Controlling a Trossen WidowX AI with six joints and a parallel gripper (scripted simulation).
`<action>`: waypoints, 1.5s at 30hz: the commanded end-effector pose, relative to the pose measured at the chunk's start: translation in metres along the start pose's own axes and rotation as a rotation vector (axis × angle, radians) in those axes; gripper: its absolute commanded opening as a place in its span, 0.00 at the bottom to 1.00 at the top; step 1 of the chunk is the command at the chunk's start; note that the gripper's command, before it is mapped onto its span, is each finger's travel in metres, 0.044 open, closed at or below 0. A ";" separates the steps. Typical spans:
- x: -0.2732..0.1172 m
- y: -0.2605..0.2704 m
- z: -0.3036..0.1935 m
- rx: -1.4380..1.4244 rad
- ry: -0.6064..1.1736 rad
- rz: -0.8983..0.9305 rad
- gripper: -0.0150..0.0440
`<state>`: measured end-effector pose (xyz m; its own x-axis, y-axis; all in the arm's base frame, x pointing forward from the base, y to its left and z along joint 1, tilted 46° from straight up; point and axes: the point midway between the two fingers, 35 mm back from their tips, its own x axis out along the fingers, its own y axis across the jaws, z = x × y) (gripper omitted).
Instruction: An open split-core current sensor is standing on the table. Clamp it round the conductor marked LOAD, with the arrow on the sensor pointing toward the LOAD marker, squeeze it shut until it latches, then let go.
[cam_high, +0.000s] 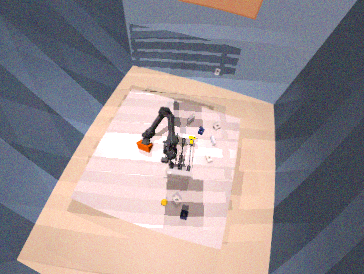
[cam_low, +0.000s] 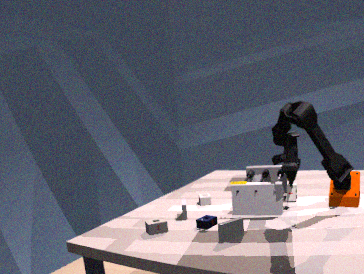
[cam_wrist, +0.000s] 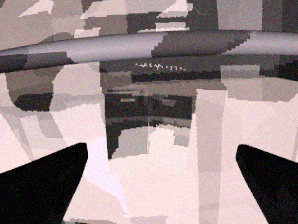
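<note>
The rack (cam_high: 179, 173) (cam_low: 257, 200) has pale end panels with dark conductors (cam_high: 193, 155) between them. A yellow marker (cam_high: 192, 140) (cam_low: 238, 182) sits at its far end; its lettering cannot be read. A small pale block with a red mark (cam_low: 293, 194), seemingly the sensor, stands beside the rack, partly hidden by the arm. In the wrist view a dark-topped pale shape (cam_wrist: 148, 106) lies beyond the fingertips, probably the same sensor; its arrow cannot be made out. My gripper (cam_high: 168, 162) (cam_low: 289, 187) (cam_wrist: 162, 151) is open and low beside the rack, with nothing between its fingers. A grey conductor (cam_wrist: 115, 46) crosses the wrist view above the fingertips.
The orange arm base (cam_high: 145, 146) (cam_low: 345, 190) is beside the rack. Blue blocks (cam_high: 201, 130) (cam_high: 184, 212) (cam_low: 206, 221), a grey plate (cam_low: 231, 232), a grey block (cam_low: 156, 227), a white block (cam_high: 176, 197) and a yellow block (cam_high: 164, 202) stand around the rack.
</note>
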<state>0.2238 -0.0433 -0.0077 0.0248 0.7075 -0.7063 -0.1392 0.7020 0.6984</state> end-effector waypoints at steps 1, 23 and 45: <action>0.007 0.001 0.000 0.007 -0.003 0.006 1.00; 0.008 0.001 -0.001 0.000 0.000 0.001 0.66; -0.072 -0.004 0.004 0.007 -0.001 -0.003 0.25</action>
<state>0.2279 -0.0833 0.0284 0.0232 0.7102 -0.7037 -0.1286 0.7001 0.7023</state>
